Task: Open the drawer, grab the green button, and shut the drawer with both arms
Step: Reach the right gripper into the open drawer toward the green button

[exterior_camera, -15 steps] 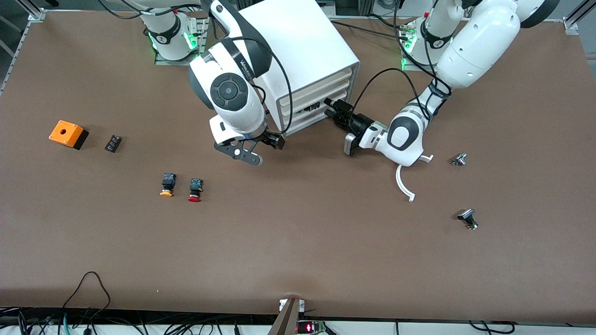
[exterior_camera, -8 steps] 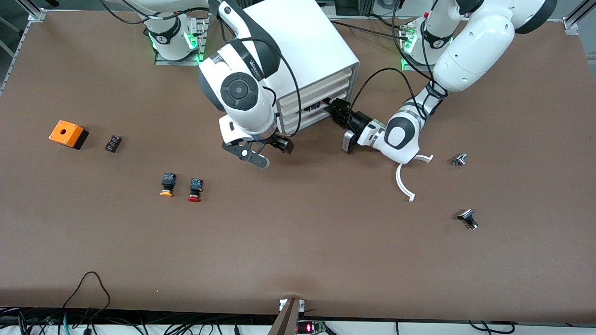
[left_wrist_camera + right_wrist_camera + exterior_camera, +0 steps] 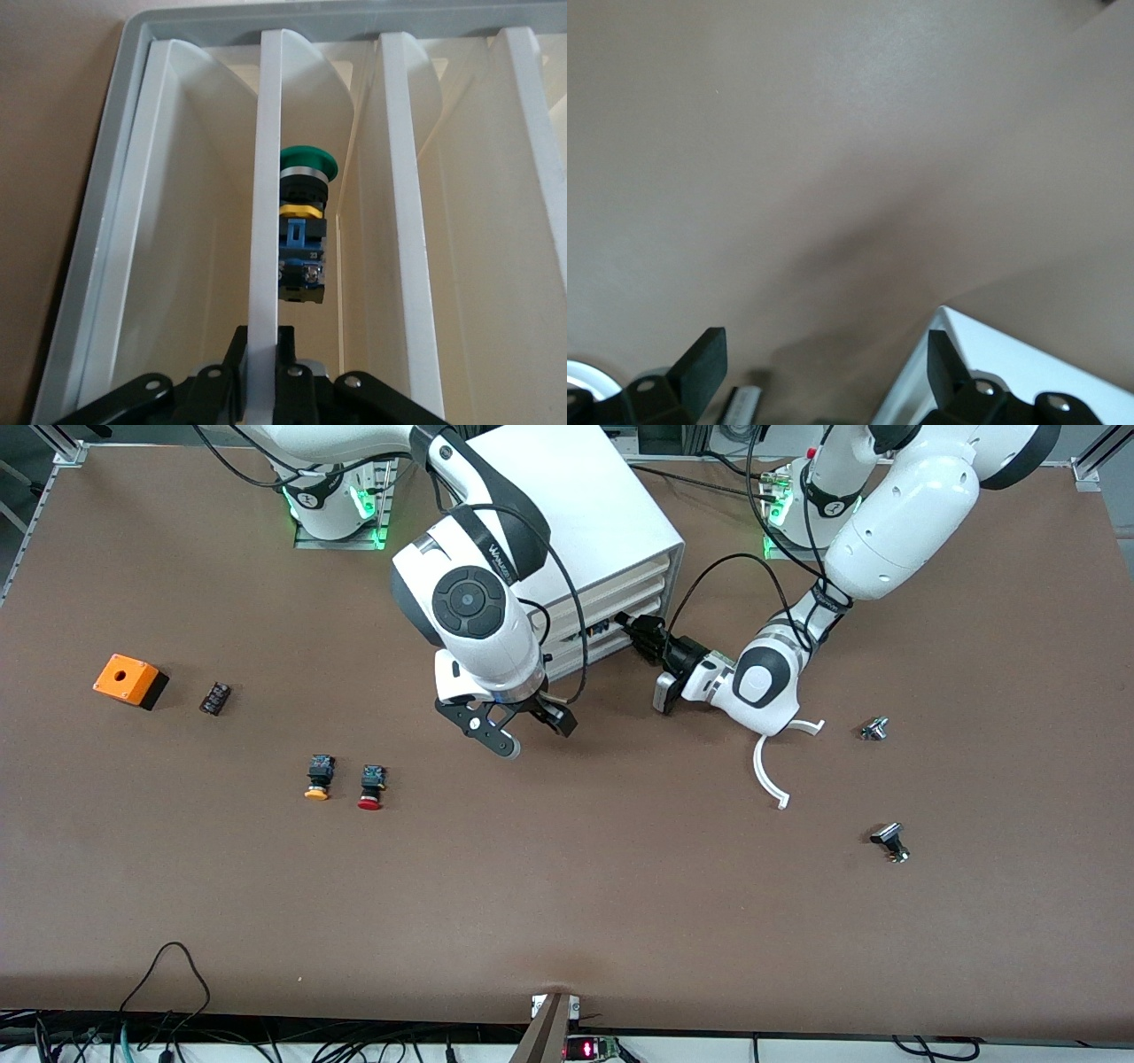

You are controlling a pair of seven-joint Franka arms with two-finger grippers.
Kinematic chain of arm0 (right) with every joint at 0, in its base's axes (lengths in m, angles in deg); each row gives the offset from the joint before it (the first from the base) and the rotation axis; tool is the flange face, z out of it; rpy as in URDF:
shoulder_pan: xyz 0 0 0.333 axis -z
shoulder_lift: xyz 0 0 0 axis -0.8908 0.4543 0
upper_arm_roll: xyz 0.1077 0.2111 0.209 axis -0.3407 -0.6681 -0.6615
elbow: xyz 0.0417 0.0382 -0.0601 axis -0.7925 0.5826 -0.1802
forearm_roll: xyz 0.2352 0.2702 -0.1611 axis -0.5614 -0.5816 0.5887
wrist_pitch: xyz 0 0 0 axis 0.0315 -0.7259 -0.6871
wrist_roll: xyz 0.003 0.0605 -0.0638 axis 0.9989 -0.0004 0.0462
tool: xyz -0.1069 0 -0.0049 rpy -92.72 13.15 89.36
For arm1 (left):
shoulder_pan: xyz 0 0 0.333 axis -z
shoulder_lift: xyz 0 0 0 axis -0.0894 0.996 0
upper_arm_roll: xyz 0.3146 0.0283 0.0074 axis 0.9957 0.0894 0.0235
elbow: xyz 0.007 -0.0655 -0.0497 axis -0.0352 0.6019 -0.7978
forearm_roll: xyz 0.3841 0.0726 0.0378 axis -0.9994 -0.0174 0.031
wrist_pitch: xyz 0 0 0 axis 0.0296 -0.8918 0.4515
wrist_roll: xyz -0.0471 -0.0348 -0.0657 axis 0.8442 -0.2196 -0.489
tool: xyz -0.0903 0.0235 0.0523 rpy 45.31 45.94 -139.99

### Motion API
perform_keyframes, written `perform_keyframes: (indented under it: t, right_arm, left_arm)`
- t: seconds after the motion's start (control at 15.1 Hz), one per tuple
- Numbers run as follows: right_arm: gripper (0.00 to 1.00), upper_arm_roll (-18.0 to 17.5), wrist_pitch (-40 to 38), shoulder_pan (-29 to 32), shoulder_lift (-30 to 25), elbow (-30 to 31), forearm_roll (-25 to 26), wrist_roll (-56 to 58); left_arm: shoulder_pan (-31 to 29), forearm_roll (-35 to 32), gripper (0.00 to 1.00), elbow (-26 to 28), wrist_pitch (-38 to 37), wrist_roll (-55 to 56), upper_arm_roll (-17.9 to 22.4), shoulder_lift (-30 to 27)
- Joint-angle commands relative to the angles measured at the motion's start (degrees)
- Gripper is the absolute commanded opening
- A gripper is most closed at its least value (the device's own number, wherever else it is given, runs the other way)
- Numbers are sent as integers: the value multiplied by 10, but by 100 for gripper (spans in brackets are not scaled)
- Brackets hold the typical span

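The white box cabinet stands at the table's back middle. My left gripper is at its front, shut on the white front panel of the drawer; the fingers clamp the panel from both sides. The green-capped button with its black-and-blue body lies in the tray just past that panel. My right gripper is open and empty, high over the table by the cabinet's near corner. The right wrist view shows its gripper over bare table, with the cabinet's corner beside one finger.
A yellow-capped button and a red-capped button lie nearer the camera. An orange box and a small black block lie toward the right arm's end. A white curved piece and two metal parts lie toward the left arm's end.
My right gripper has moved along the cabinet's front corner toward the left arm's end and nearer the camera. My left arm has shifted slightly toward the cabinet and has now gripped the panel.
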Motion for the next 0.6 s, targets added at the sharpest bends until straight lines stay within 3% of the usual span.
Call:
perform_keyframes:
  t: [0.0,0.53]
  right_arm:
    - [100,4,-6,-15,37,-63,5,-55]
    - [100,3,42,-27,45,-90,4,-124]
  left_arm:
    - [-8,1,0,-20,-6,11,22,-7]
    - [-11,-50,0,-117,-6,76,73,0]
